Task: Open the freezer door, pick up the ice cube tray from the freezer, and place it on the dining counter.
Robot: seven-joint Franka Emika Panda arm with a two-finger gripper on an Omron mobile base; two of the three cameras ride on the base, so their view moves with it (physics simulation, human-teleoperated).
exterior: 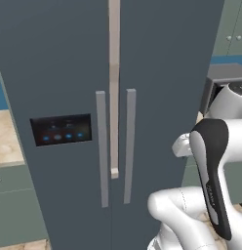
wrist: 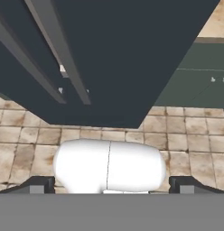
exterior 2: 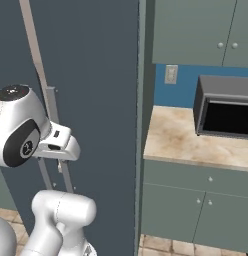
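Left base view: matte slate freezer door point(exterior: 59, 97)

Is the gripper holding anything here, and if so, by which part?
Nothing is held. The gripper is open, its fingertips wide apart over the floor, away from the freezer door and its handle.

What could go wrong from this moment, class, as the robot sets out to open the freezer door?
1. Two similar bar handles sit side by side: the freezer door's handle and the plain door's handle. The arm might grab the wrong one.
2. The open end effector points at the floor tiles, away from the handles, so a wide reorienting swing could knock the door.
3. The microwave stands close on the right.
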